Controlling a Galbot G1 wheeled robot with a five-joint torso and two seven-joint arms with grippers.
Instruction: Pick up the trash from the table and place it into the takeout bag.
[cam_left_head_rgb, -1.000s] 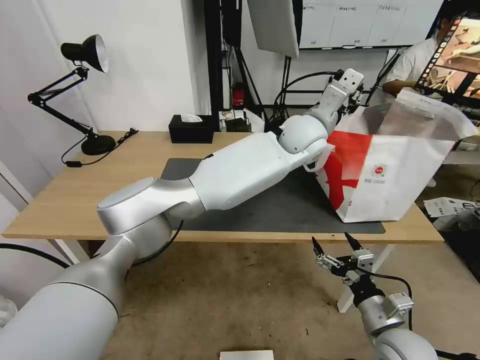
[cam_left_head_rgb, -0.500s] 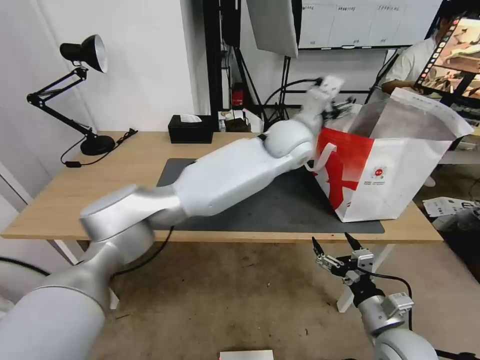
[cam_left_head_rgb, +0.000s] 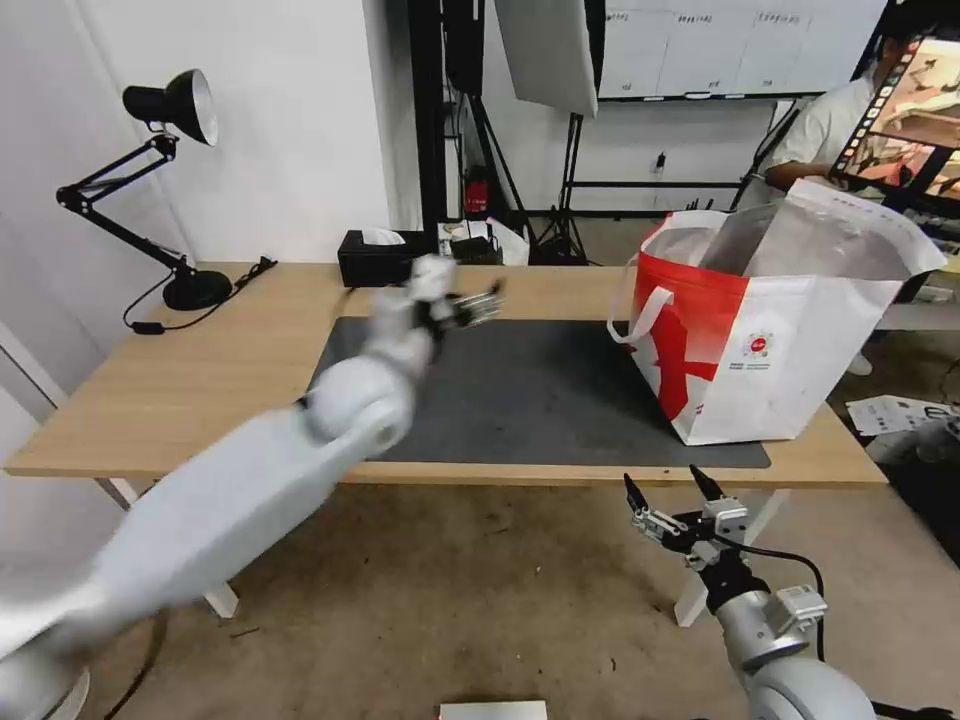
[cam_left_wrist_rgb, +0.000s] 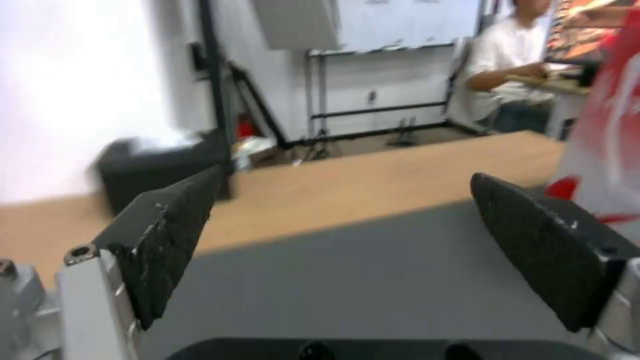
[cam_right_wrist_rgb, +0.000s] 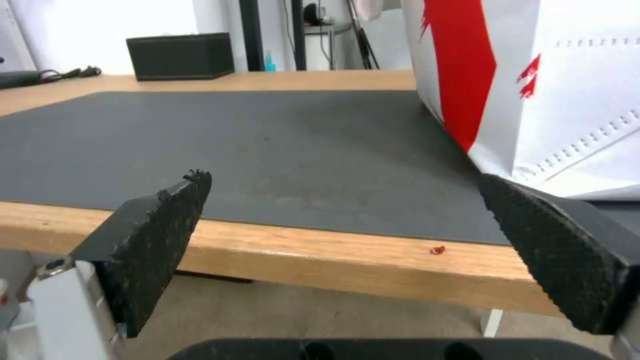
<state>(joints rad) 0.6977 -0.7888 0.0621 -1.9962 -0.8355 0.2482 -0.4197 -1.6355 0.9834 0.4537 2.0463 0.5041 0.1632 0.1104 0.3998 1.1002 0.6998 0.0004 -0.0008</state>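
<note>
Left end effector (cam_left_head_rgb: 478, 303) hangs over the far-left part of the dark grey mat (cam_left_head_rgb: 540, 390), fingers spread wide with nothing between them; arm blurred. In the left wrist view the two black pads (cam_left_wrist_rgb: 167, 240) stand well apart above bare mat.

Counter (cam_left_head_rgb: 200, 360): long light-wood top, mat covering its middle. Takeout bag (cam_left_head_rgb: 770, 330) stands upright at the right end of the mat, well apart from the left end effector, mouth open, foil lining showing, white loop handle hanging on its left side. No loose trash visible on the mat; the bag's contents cannot be seen.

Right end effector (cam_left_head_rgb: 672, 492) is parked below the counter's near edge, beneath the bag, fingers open and empty.

Black desk lamp (cam_left_head_rgb: 165, 180) at the counter's far-left corner. Black tissue box (cam_left_head_rgb: 382, 258) on the far edge. Small red speck (cam_right_wrist_rgb: 437, 249) on the wood at the near edge.
</note>
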